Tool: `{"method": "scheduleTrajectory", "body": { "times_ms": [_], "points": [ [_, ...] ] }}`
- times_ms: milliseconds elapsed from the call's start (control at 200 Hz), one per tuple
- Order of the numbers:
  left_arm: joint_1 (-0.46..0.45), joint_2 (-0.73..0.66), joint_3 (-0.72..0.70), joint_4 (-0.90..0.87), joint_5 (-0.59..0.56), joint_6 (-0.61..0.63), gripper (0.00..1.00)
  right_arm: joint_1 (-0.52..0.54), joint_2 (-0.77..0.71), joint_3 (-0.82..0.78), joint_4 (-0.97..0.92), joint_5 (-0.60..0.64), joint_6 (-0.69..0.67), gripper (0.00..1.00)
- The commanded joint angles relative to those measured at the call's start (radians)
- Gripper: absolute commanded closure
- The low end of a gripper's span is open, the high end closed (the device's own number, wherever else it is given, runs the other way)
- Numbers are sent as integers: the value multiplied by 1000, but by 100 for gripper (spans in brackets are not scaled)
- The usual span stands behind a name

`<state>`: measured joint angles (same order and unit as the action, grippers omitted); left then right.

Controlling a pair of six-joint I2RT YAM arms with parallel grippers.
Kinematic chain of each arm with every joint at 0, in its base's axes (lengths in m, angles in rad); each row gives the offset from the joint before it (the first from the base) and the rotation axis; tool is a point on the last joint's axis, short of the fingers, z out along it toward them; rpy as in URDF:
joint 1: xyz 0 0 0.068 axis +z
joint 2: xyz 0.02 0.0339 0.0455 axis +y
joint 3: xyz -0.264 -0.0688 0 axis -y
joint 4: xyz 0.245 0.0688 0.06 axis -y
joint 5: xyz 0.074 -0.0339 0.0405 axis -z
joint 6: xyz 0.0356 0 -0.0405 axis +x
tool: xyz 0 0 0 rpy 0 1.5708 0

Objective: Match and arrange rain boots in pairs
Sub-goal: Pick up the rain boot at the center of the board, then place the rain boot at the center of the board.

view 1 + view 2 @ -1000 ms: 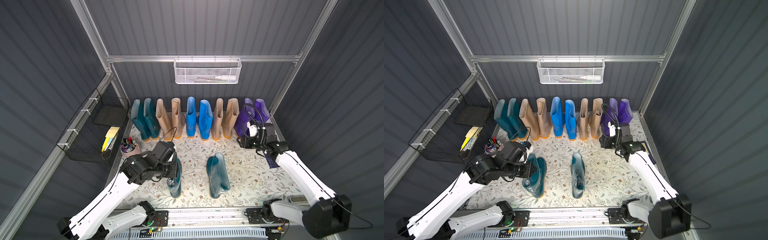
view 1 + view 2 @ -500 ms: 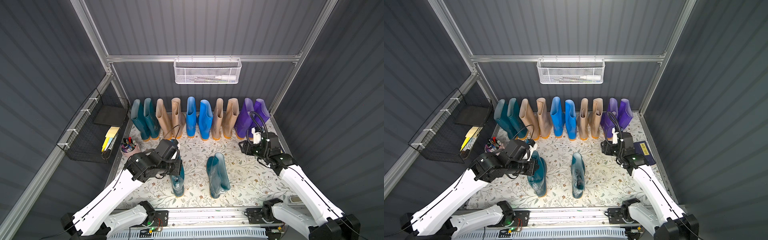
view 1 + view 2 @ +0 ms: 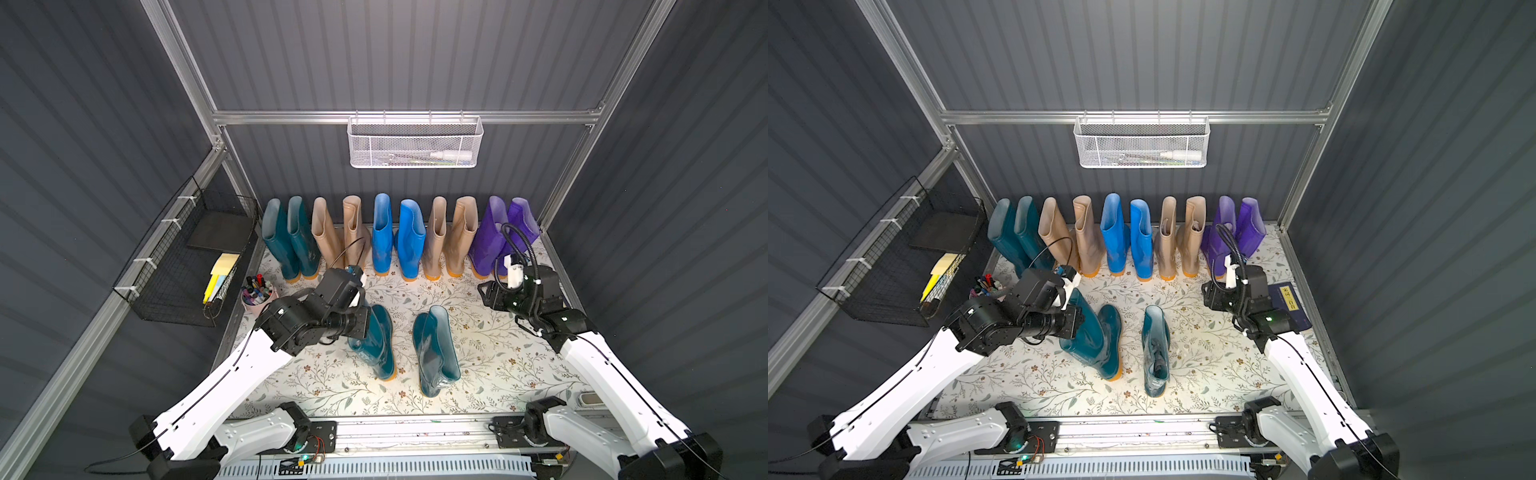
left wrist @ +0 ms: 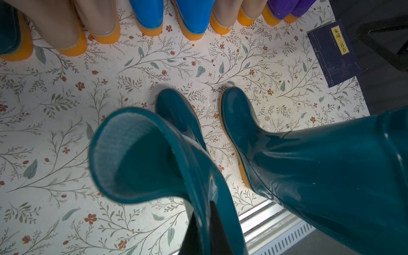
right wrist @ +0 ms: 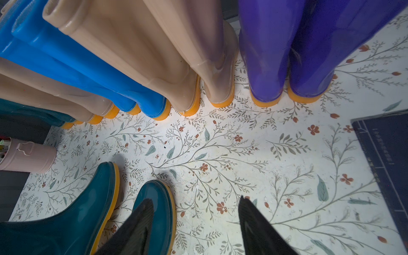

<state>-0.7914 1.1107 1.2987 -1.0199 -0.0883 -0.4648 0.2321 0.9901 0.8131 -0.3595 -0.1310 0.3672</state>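
White shells along left arm (image 3: pixel 220 384) and right arm (image 3: pixel 615 384); black joints, black wrist blocks. Looped black cable (image 3: pixel 527 246) over wrist. Green light (image 3: pixel 1268 319). Dark ribbed fingers (image 5: pixel 260 227) on right gripper (image 5: pixel 196 198).

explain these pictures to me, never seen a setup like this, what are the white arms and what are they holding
This is a robot with two white arms, each ending in a two-finger gripper. The two wide pictures come from one camera head above, seeing the whole scene. The two close-ups come from cameras on the arms' wrists. On the floral mat, ten rain boots stand in a row along the back wall, paired by colour. In front, the left gripper is shut on the rim of one teal boot; a second teal boot stands free beside it. The right gripper is open and empty, above the mat near the purple boots.
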Motion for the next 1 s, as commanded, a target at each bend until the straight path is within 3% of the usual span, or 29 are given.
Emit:
{"method": "scheduleTrajectory", "body": {
  "times_ms": [0, 450, 996],
  "points": [
    [-3, 29, 79, 140, -69, 51, 100, 3, -11, -10, 11, -2, 9, 35],
    [-3, 262, 285, 171, -100, 179, 100, 3, -9, -16, -6, 14, -2, 35],
    [-3, 279, 253, 186, -96, 169, 100, 3, -28, -16, -24, 13, -4, 35]
  ]
}}
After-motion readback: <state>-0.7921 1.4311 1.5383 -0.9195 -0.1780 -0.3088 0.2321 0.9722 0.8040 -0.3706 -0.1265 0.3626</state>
